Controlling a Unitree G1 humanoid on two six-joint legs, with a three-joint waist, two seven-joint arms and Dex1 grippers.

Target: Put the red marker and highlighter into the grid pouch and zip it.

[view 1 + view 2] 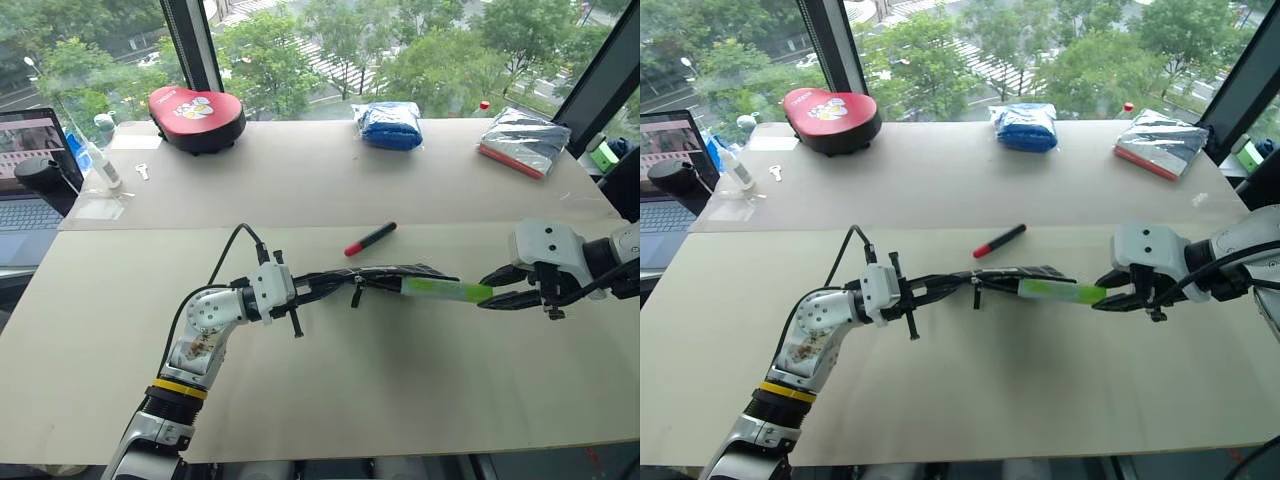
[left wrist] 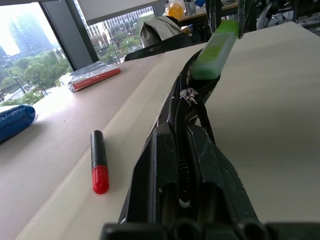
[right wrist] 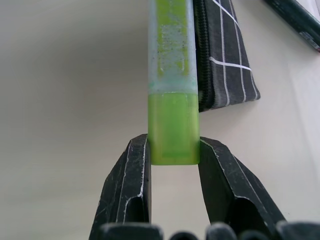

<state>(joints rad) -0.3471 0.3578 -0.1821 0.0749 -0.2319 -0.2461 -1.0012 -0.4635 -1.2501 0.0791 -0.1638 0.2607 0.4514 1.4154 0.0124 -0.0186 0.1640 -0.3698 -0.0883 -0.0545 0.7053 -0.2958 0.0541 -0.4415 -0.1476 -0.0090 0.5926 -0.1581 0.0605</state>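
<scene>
The right fingers (image 3: pixel 172 165) clamp the chunky light-green highlighter (image 1: pixel 446 290), its far end at the flat black grid-lined fabric pouch (image 1: pixel 385 277) clenched edge-up by the left fingers (image 1: pixel 318 287), the black-and-red marker (image 1: pixel 370 239) lying beside on the desk (image 1: pixel 420 390).

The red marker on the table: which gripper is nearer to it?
Left. The left gripper, shut on the grid pouch, is just beside the red marker; the right gripper, holding the highlighter, is further off.

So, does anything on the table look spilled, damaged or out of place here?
Nothing stands out. The red marker lies loose beside the pouch because it has not gone in yet, and the right end effector grips the highlighter squarely.
</scene>
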